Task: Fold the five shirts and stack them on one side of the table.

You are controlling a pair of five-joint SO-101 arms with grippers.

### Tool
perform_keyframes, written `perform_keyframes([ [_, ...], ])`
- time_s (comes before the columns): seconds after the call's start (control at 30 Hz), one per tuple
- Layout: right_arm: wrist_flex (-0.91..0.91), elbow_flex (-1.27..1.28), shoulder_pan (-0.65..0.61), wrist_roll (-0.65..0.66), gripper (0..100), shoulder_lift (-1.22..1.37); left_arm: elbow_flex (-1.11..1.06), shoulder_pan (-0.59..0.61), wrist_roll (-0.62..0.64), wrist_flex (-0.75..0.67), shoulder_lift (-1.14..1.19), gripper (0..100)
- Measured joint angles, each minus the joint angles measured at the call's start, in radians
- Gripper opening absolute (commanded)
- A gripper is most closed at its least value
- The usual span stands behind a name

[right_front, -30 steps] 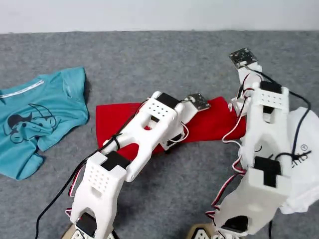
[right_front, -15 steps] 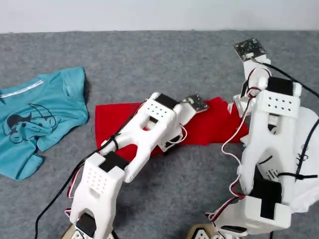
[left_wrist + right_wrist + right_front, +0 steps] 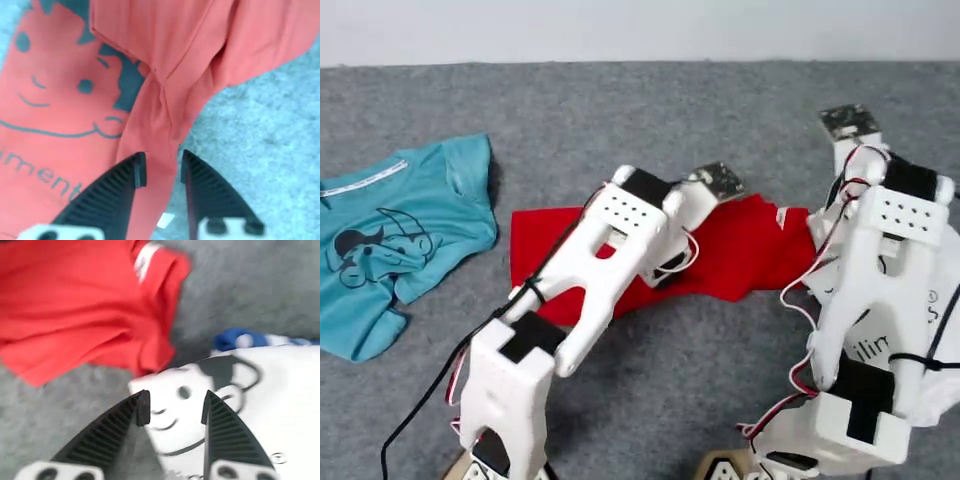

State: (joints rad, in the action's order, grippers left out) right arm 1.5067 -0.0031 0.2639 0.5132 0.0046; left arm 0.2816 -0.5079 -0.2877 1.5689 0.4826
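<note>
A red shirt (image 3: 750,250) lies crumpled across the middle of the grey table. My left gripper (image 3: 159,167) is down on its near edge, part open at a bunched fold of the red shirt (image 3: 155,110), whose cartoon face print shows beside the fingers. At the right lies a white shirt (image 3: 942,300) with a printed face. My right gripper (image 3: 174,407) hovers open over the white shirt (image 3: 260,390), just past the red shirt's (image 3: 75,315) sleeve end, holding nothing. A teal shirt (image 3: 390,240) lies spread at the far left.
A blue strip of cloth (image 3: 245,337) shows at the white shirt's far edge. Bare grey table (image 3: 650,120) stretches behind the red shirt and also in front of it between the two arm bases.
The right arm has swung right, off the red shirt's end and over the white shirt. The red shirt's right half now shows more fully.
</note>
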Motion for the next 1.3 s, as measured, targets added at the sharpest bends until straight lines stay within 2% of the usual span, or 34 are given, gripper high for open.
perform_keyframes([
  [0.2,0.094,0.006,-0.106,-0.092,18.6,-0.006,0.0,0.017,-0.003,0.0,-0.072,13],
  [0.5,0.044,0.29,-0.321,-0.17,18.6,-0.15,0.0,0.25,0.002,-0.074,-0.074,13],
  [0.63,0.009,0.437,-0.396,-0.17,18.6,-0.249,0.0,0.307,0.0,-0.074,-0.074,13],
  [0.9,-0.256,0.694,-0.419,-0.16,18.6,-0.304,-0.034,0.327,-0.003,-0.074,-0.075,13],
  [1.3,-0.552,0.717,-0.456,-0.157,18.6,-0.157,-0.034,0.328,-0.003,-0.074,-0.075,13],
])
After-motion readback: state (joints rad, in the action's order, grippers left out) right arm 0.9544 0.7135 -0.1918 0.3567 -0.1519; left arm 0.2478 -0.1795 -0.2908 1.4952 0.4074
